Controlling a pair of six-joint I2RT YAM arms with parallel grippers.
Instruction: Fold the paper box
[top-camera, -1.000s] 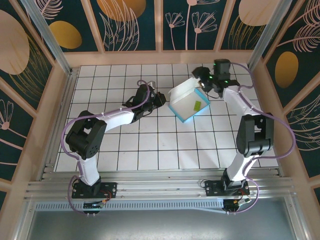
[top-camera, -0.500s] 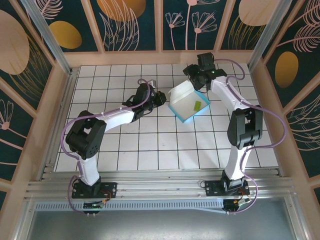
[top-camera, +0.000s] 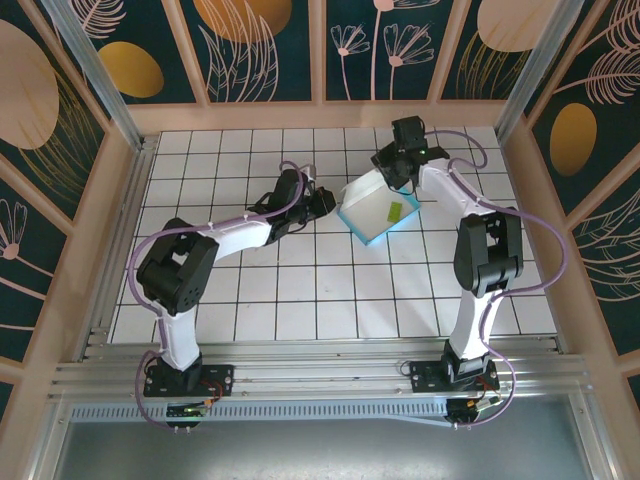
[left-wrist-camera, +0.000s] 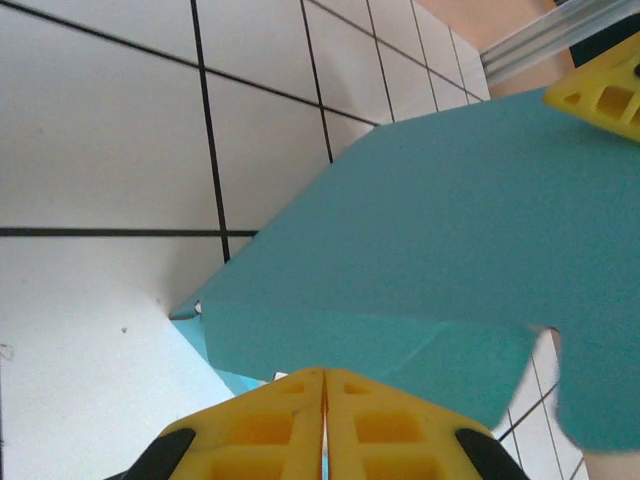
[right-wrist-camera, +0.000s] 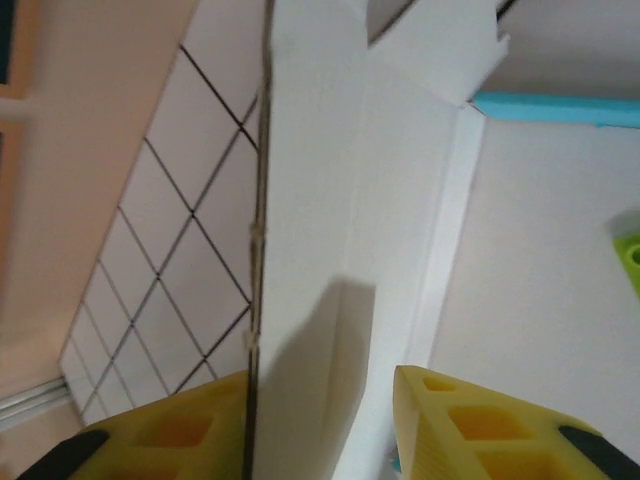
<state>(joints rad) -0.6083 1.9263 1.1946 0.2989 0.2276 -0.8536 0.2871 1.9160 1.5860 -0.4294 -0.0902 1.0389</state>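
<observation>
Right of centre on the table we see the box. Our right pincer has swung in over its raised white flap, jaws apart astride it. Our left pincer, fingers pressed together, has edged nearer the turquoise wall.

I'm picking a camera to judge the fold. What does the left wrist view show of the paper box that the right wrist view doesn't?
Left wrist: the turquoise outer face of the paper box, with the shut left hand close to it. Right wrist: its white inner wall between the fingers of the open right hand, and a green scrap on the white floor. Both: the box and the tiled table.
</observation>
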